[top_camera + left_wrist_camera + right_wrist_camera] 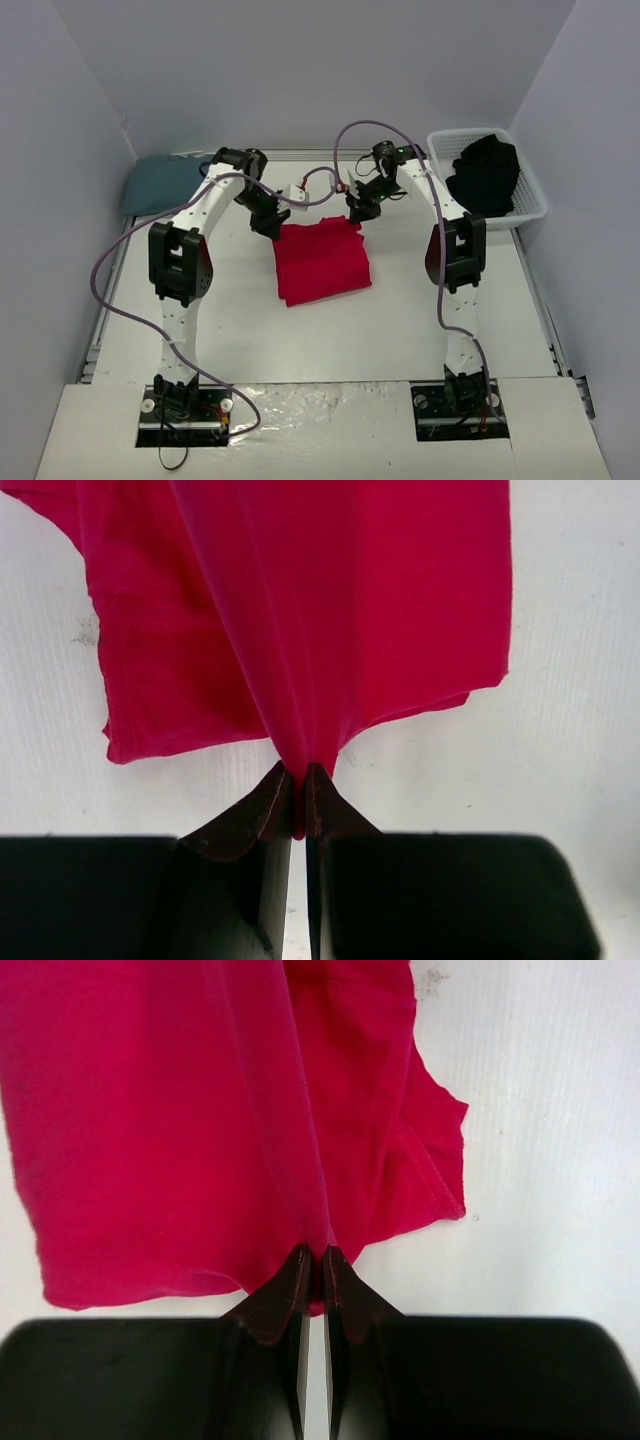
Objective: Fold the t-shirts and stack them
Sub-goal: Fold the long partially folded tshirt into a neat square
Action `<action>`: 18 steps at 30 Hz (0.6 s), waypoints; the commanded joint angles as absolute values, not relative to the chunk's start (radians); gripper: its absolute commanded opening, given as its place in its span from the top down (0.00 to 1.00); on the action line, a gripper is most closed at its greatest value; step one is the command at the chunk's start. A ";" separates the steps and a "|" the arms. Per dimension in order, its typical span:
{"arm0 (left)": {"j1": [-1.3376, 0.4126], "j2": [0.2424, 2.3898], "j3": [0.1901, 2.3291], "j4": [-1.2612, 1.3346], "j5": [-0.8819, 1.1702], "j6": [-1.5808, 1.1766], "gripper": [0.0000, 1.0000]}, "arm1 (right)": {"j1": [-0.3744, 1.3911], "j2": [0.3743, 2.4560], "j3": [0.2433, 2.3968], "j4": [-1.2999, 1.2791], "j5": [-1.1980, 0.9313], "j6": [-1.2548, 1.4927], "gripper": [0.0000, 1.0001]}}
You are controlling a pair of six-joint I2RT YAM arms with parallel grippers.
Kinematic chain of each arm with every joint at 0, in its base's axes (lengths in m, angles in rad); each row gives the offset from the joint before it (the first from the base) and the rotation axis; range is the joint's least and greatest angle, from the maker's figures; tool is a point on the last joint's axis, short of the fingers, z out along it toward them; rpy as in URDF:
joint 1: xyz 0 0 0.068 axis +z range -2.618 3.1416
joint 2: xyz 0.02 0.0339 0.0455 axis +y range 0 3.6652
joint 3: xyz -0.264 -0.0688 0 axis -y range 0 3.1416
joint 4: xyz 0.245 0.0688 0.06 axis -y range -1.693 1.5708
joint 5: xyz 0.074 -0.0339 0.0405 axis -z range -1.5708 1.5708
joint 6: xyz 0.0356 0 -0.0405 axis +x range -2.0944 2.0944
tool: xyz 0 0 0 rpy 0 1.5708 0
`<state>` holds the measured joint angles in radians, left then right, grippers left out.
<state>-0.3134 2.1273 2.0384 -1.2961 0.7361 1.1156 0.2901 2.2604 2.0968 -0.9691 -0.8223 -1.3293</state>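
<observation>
Reaching inward, left gripper [298, 776] and right gripper [312, 1259] each pinch the red t-shirt [322, 262].

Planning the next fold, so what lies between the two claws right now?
The red t-shirt, its far edge pinched at either end by the left claw and right claw; the top view shows it.

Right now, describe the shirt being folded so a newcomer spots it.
At the middle of the table lies the red shirt, its far edge pinched by left end effector and right end effector. Only it is red: the blue shirt sits far left, the black shirt in the basket.
</observation>
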 commanded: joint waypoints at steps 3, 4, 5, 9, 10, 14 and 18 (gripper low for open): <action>-0.276 2.192 2.149 -1.419 0.739 1.166 0.98 | 0.258 2.388 2.236 -1.006 -0.824 -1.315 1.00; -0.270 2.206 2.163 -1.422 0.741 1.170 0.98 | 0.258 2.405 2.276 -1.006 -0.824 -1.304 1.00; -0.267 2.232 2.174 -1.427 0.747 1.172 0.98 | 0.258 2.424 2.296 -1.005 -0.824 -1.301 1.00; -0.256 2.282 2.206 -1.421 0.752 1.173 0.98 | 0.256 2.496 2.355 -1.003 -0.822 -1.292 1.00; -0.255 2.298 2.210 -1.417 0.750 1.173 0.98 | 0.256 2.505 2.370 -1.005 -0.819 -1.289 1.00; -0.247 2.332 2.227 -1.405 0.753 1.174 0.98 | 0.255 2.554 2.410 -0.999 -0.816 -1.278 1.00; -0.242 2.358 2.233 -1.388 0.741 1.169 0.98 | 0.255 2.589 2.456 -0.971 -0.815 -1.244 1.00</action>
<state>-0.2661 2.3642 2.1845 -1.2892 0.7528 1.1419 0.2783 2.5706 2.4027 -0.9661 -0.8383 -1.2720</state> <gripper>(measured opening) 0.065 0.024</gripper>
